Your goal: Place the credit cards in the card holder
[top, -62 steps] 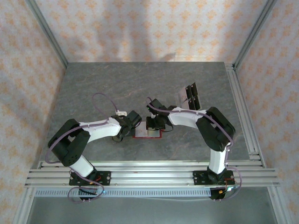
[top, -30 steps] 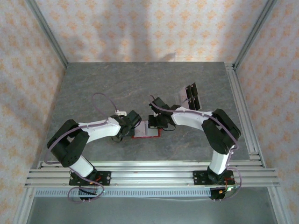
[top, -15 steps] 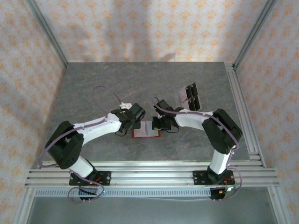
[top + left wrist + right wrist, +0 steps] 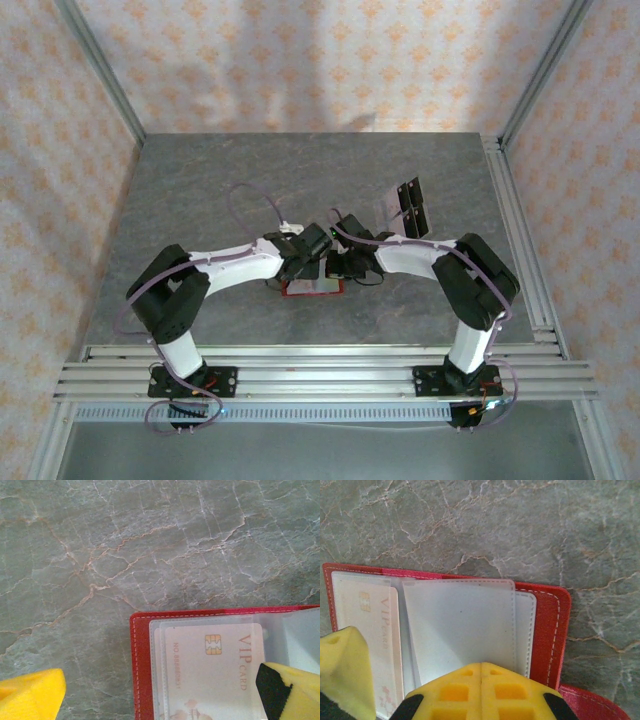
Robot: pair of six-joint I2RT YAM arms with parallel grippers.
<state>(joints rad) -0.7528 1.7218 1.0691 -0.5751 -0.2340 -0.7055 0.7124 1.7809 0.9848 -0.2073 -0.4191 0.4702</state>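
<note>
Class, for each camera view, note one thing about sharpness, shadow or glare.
Top view: even light, faint shadows on the back wall; the wallet is too small for detail. Left wrist view: the card print is sharp, the left gripper's yellow fingertips look softer. Right wrist view: the clear sleeve looks hazy without strong glare; the right gripper's fingertips are close and soft.

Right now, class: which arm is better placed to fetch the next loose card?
Probably right. The credit cards lie loose on its side, near the right gripper; the left gripper is open over the card holder.
</note>
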